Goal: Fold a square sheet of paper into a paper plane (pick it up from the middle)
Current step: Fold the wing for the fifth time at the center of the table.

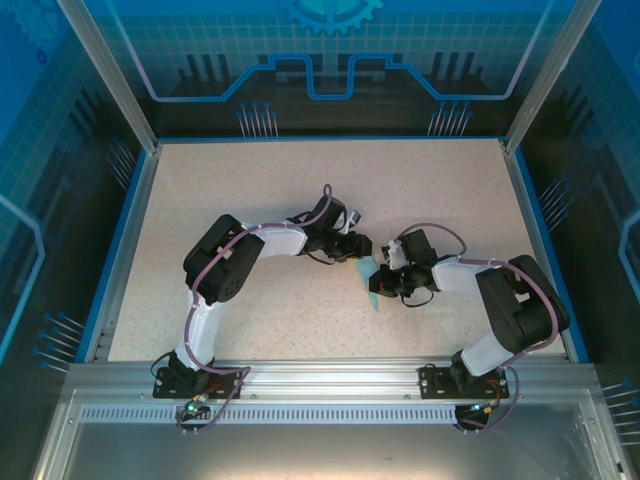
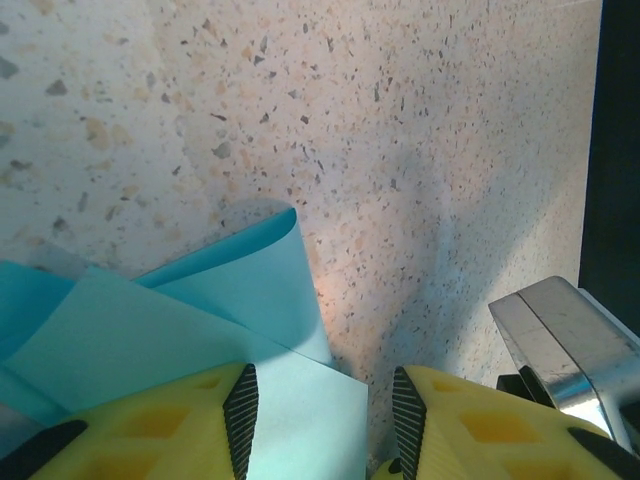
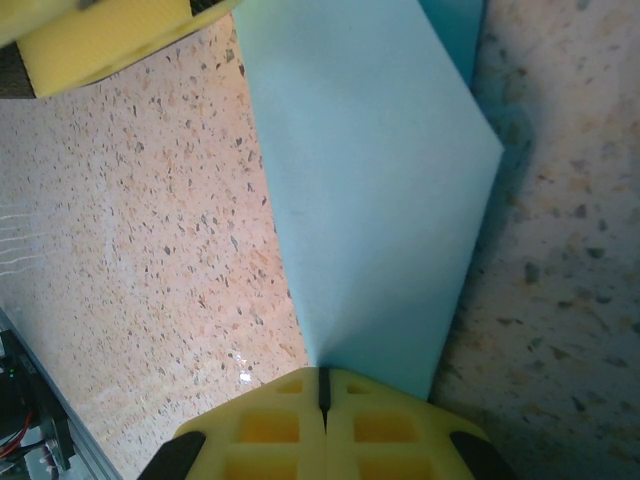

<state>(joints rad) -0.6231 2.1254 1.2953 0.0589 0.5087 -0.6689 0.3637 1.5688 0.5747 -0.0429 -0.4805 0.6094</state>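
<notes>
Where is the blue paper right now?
In the top view the paper is near the middle of the table, between the left hand and the right hand, which pinches one folded end.

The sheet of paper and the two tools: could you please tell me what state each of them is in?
sheet of paper: partly folded into layers, with one flap curling up off the table.
right tool: shut, pinching the edge of the sheet.
left tool: open, fingers apart, with part of the sheet lying between them.
</notes>
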